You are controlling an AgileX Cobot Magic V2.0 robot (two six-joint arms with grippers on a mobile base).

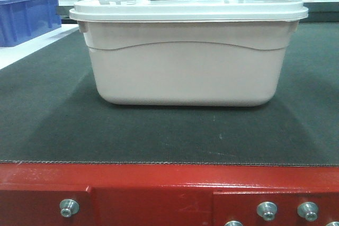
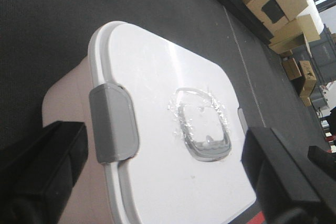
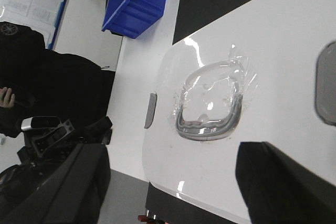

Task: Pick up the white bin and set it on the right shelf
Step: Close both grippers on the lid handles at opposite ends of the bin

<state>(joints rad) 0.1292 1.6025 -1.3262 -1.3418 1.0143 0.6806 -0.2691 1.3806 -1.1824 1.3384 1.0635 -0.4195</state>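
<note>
Only blurred dark edges of each gripper show, cut off by the frame: the left gripper (image 2: 163, 174) and right gripper (image 3: 176, 182) both hold their jaws spread wide over the lid of the white bin (image 1: 185, 72). The bin sits on the dark mat (image 1: 53, 130) of the red-framed desk (image 1: 159, 194). A blue crate (image 1: 26, 17) stands off to the left behind it, and cardboard boxes (image 2: 273, 3) line the floor beyond.

Off-white, faintly pinkish plastic tub (image 1: 183, 72): smooth side walls with a dull satin finish. Flat white plastic lid (image 2: 157, 77): glossy, with bright highlights. Grey plastic latch (image 2: 113, 124): matt. Crinkled clear film (image 3: 210, 95) covers the recessed grey plastic handle (image 3: 205, 129). Dark mat (image 1: 159, 136): matt, finely rough, cloth-like up to its front edge. Red-painted metal frame (image 1: 148, 194): smooth, carrying shiny metal bolts (image 1: 266, 210). Blue plastic crate (image 1: 26, 17): smooth, faint sheen.
</note>
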